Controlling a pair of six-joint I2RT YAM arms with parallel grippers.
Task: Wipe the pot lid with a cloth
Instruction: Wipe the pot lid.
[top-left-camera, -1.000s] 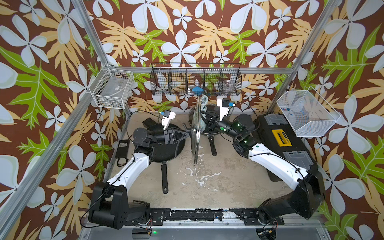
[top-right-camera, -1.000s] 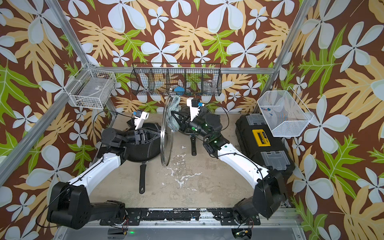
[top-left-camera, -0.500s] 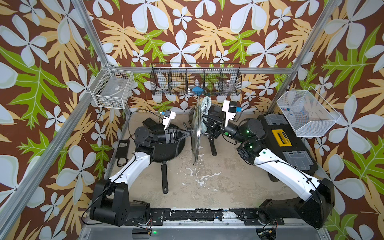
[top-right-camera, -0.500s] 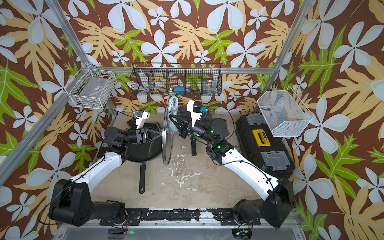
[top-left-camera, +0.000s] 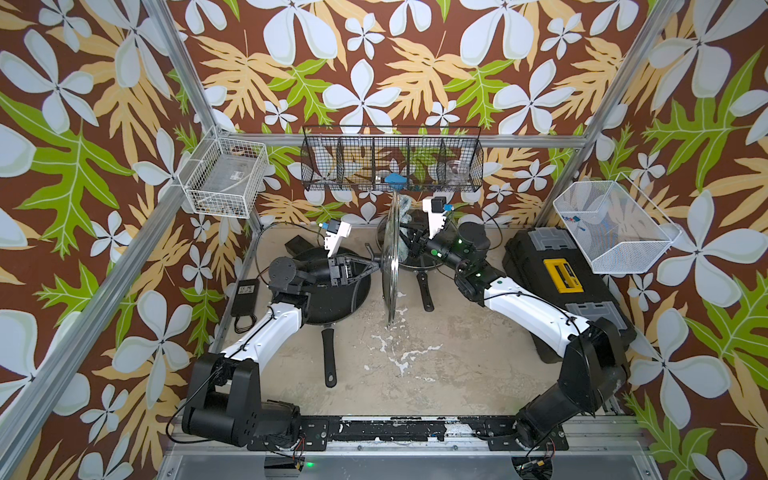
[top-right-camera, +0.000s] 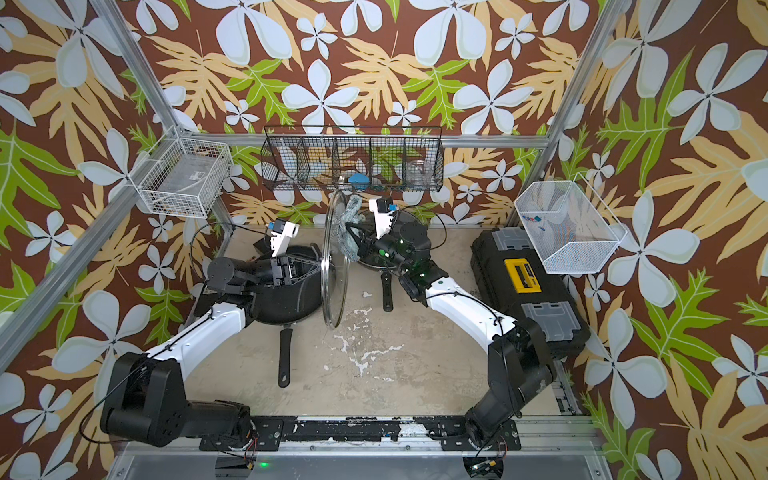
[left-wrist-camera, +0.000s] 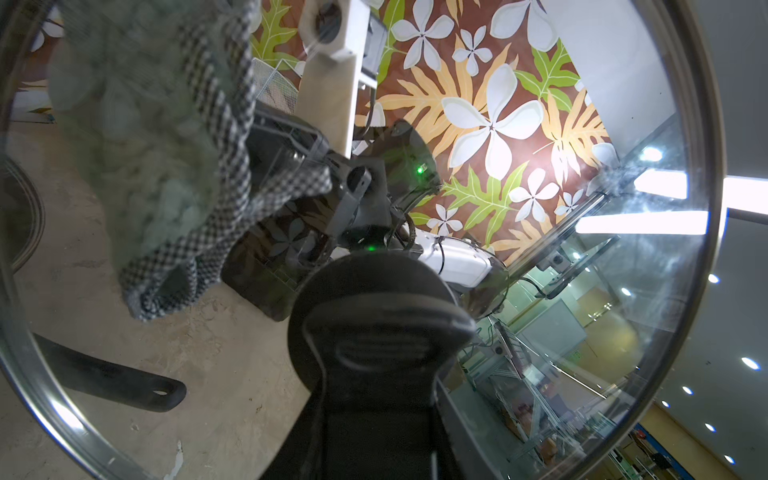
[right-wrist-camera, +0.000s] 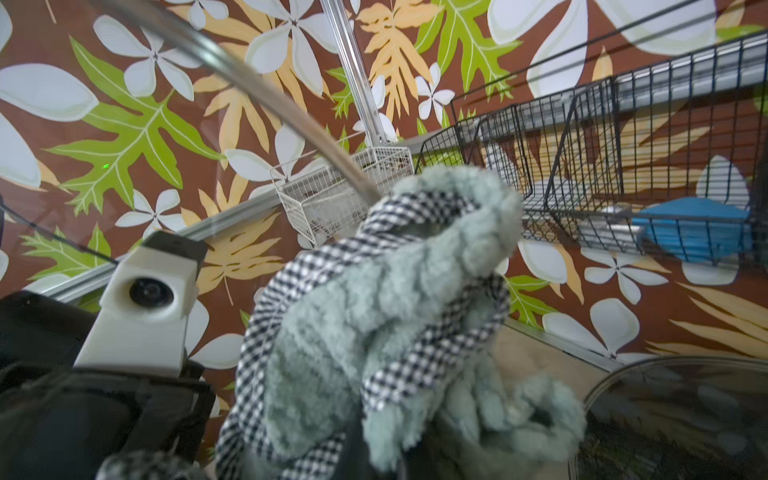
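—Pinching a bunched fold of the cloth (top-right-camera: 352, 205) in the right gripper (top-right-camera: 356, 243), jaws clenched; pressed against the upper part of the pot lid (top-right-camera: 332, 274), on the face away from the knob.
—Other side?
—Left gripper (top-left-camera: 372, 266) clamped on the black knob (left-wrist-camera: 374, 286), holding the glass on edge between the arms. Bottom rim touching the table (top-left-camera: 436, 374) or not: cannot tell.
—Any change over the last second?
—Lid and left arm as before. Right wrist drawn back from the glass half a second ago, now in close again, cloth kept high on the lid. Reads as rubbing strokes, so mid-wipe; lower glass probably still to do.
—Containers?
—On the back wall, black wire basket (top-left-camera: 390, 145): a blue thing (top-left-camera: 395, 178) in the middle compartment, something clear (top-left-camera: 455, 168) in the end one on the right arm's side. White wire basket (top-left-camera: 199, 199) to the left, with a clear flat box. White mesh bin (top-left-camera: 631, 257) above the shut black toolbox (top-left-camera: 561, 282), a few small blue and red bits inside. Below, big frying pan (top-left-camera: 345, 301) under the left arm, small pan (top-left-camera: 424, 291) behind the lid, contents not visible.
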